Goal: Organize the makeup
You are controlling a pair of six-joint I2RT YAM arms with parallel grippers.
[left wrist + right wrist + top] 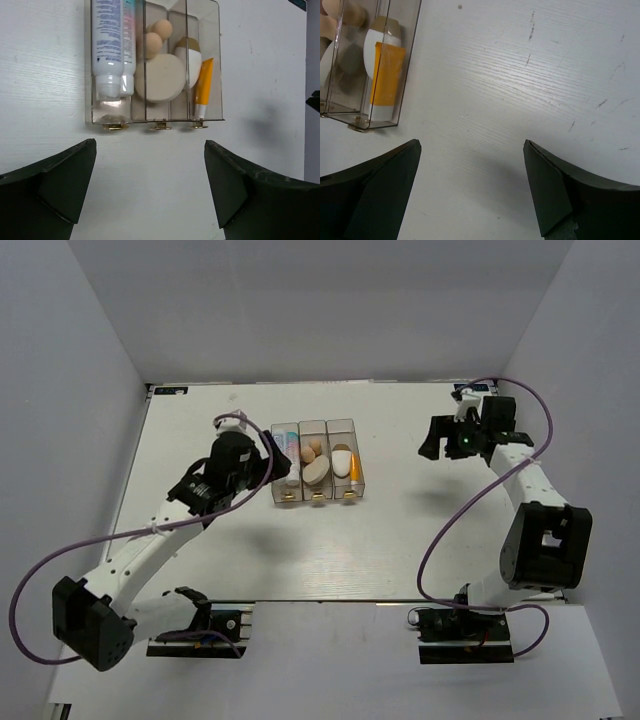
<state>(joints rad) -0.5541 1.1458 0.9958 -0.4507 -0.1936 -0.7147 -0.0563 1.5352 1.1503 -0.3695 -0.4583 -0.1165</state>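
Lying inside a clear plastic three-compartment box (216,92) on the white surface (400,540), two white tubes, one with blue print and one with a pink-and-teal label (110,40), fill the left compartment, their caps pointing toward the small gold-coloured knobs (159,126) along the box's edge nearest the left wrist camera. Two beige egg-shaped sponges (152,44) share the middle compartment with a round cream puff (160,77), the puff lying closer to the knobs and touching the nearer sponge. A white oval pad (192,62) and an orange-and-white tube (204,82) sit together in the right compartment, the tube overlapping the pad. The black left claw (150,187) hovers just beside the box, its fingers spread wide with nothing between them. The right claw (472,187) hangs well apart from the box, above bare surface toward the far right, likewise spread wide and carrying nothing.
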